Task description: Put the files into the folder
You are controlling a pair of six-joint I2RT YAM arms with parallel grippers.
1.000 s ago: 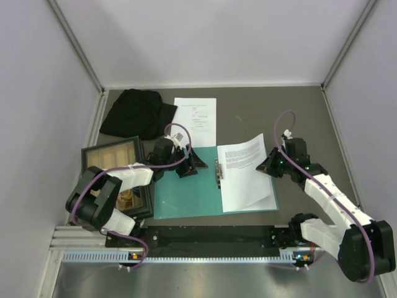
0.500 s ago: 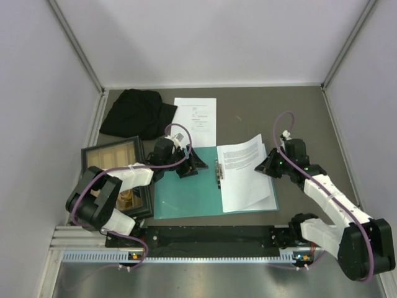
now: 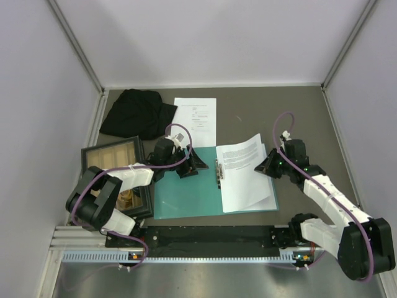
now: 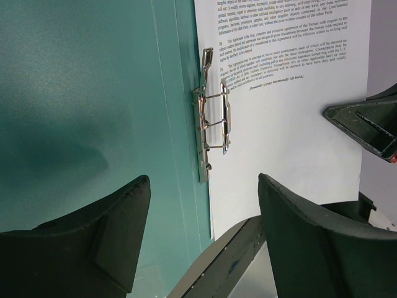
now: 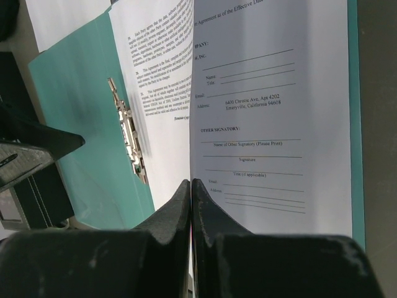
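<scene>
Folder (image 3: 186, 195): teal card, lying open and flat on the grey counter (image 3: 298, 118) near the arm bases, with a metal clip (image 3: 218, 169) along its centre fold. The left half is bare and the right half is covered by paper. Top sheet (image 3: 243, 160): white with small printed text, lying in the right half of the folder, its left edge beside the clip and its right edge lifted off the page beneath. Second sheet (image 5: 273, 124): white, printed with signature lines, flat in the right half under the lifted one. Third sheet (image 3: 196, 118): white, flat on the counter just beyond the folder's far edge, outside it. Right gripper (image 3: 267, 163): at the right side of the folder, fingers pressed together on the raised right edge of the top sheet; the right wrist view shows the paper running up from between the closed fingertips. Left gripper (image 3: 189, 162): over the far part of the folder's bare left half, near the clip, fingers spread wide with nothing between them. Whether it touches the card cannot be told. Black cloth (image 3: 136, 112): crumpled at the far left of the counter, beside the third sheet. Wooden tray (image 3: 111, 155): dark-framed, at the left edge, close to the folder's left side.
</scene>
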